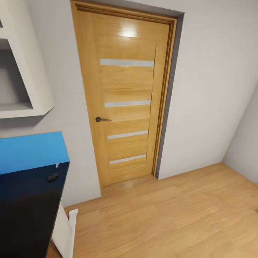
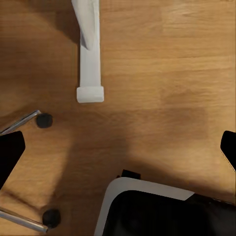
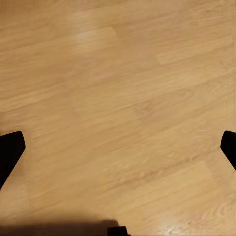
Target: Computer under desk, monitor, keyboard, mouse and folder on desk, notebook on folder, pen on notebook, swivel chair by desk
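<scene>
Of the task's things, the one I can place is what looks like the swivel chair's base: two chrome spokes point(image 2: 19, 121) ending in black casters point(image 2: 44, 120), standing on the wooden floor point(image 2: 172, 73) in the left wrist view, near but apart from a white foot point(image 2: 90, 93) that probably belongs to the desk's leg. The seat and the folder on it are out of sight. I judge the chair will roll easily and turn under a push, so it wants a steady hold on the seat edge or backrest rather than on the thin, slippery spokes; the folder should be light and flat, and is best pinched at a free edge. The left gripper point(image 2: 118, 147) hangs over that floor with its dark fingers point(image 2: 10, 152) spread wide and nothing between them. Close by it lies a white-rimmed dark body point(image 2: 147, 189) that I cannot identify. The right gripper point(image 3: 118, 147) likewise has its fingers point(image 3: 10, 150) well apart and empty, above bare floorboards. In the head view a dark glossy slab with a blue top point(image 1: 32, 152) stands at the floor's left edge, over a white leg point(image 1: 72, 215); whether it is the monitor or the computer I cannot tell. Beyond are a closed oak door point(image 1: 125, 100) with a dark handle point(image 1: 102, 119), and a white wall shelf point(image 1: 32, 82).
</scene>
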